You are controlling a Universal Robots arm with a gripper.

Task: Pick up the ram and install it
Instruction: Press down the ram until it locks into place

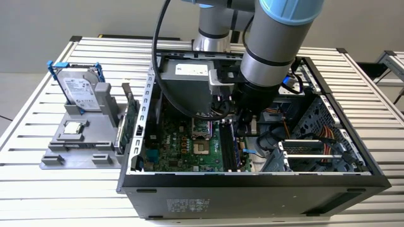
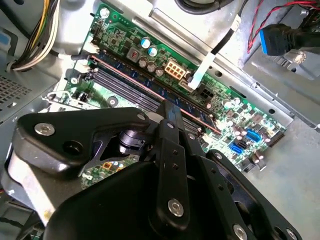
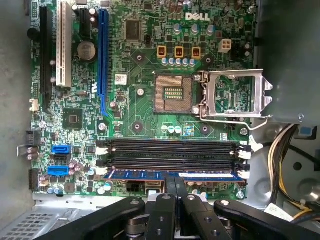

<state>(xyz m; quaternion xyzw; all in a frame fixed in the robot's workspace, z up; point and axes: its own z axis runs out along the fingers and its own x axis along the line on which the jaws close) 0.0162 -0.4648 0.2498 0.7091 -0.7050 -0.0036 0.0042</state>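
The ram (image 3: pixel 135 175) is a thin blue stick lying in the memory slot nearest the edge of the green motherboard (image 3: pixel 145 115); in the second wrist view the ram (image 2: pixel 125 75) runs slantwise along the slot. My gripper (image 3: pixel 177 181) is down inside the open computer case (image 1: pixel 252 191), right over the stick's middle. Its black fingertips (image 2: pixel 165 107) are pressed together and meet the ram's upper edge, with the fingers lined up along the stick rather than across it. In the exterior view the gripper (image 1: pixel 243 124) hangs low above the board.
Other empty black memory slots (image 3: pixel 170 150) lie beside the ram. The bare CPU socket (image 3: pixel 172 92) has its metal frame (image 3: pixel 235 95) swung open. Cable bundles (image 3: pixel 280 150) crowd one side. Outside the case, a grey stand holds a hard drive (image 1: pixel 82 92) and a green card (image 1: pixel 129 123).
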